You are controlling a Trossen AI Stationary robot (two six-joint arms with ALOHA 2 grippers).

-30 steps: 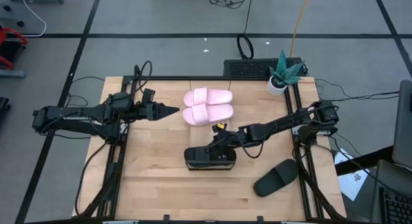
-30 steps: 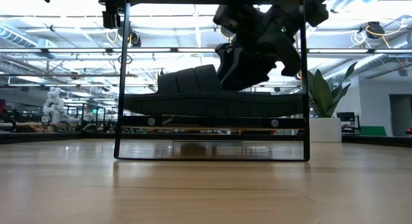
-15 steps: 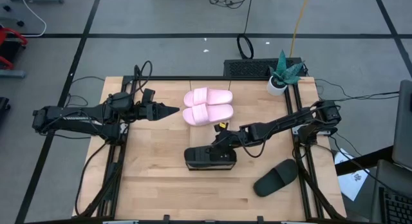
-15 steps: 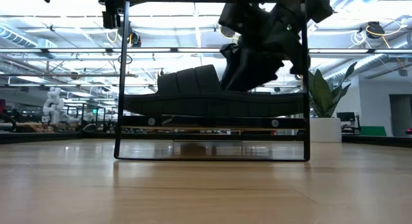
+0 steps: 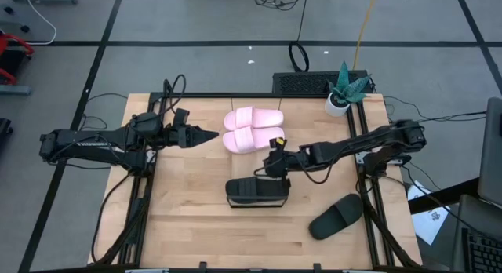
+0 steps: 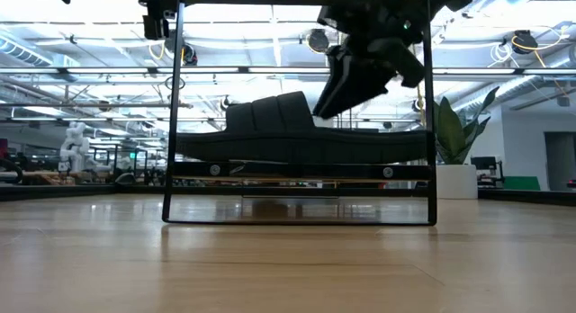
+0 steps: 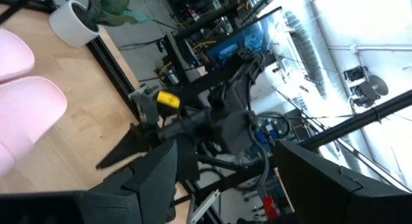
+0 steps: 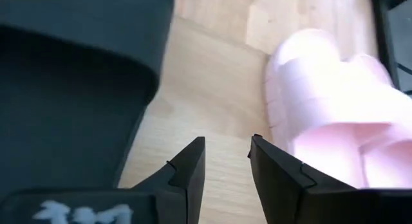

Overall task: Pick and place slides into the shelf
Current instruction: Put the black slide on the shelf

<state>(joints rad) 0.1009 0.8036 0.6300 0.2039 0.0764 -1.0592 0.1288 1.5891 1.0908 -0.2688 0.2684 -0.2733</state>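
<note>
Left gripper (image 5: 210, 135) is parked at the table's left, pointed right toward the pink pair (image 5: 253, 129); its fingers are part open, with nothing held. It is judged idle, held clear of the work area.

Pink pair is seen side by side at the far centre, on the wood between the wire end frames, so it is taken as already placed on the shelf (image 5: 188, 214).

One black slide (image 5: 257, 191) is set flat at the centre, just near of the pink pair. In the low view it rests level on the rack, inside the black wire frame (image 6: 171, 106). It is judged placed.

Right gripper (image 5: 275, 161) is held just above and far of the black slide, not touching it. In the right wrist view its fingers (image 8: 187, 166) are apart with only bare wood between them; black slide shows on one side, pink on the other. Nothing is gripped. The open, raised pose is consistent with a release.

Second black slide (image 5: 336, 216) lies angled at the near right, well apart from the others and not yet placed. It is judged the next pick.
</note>
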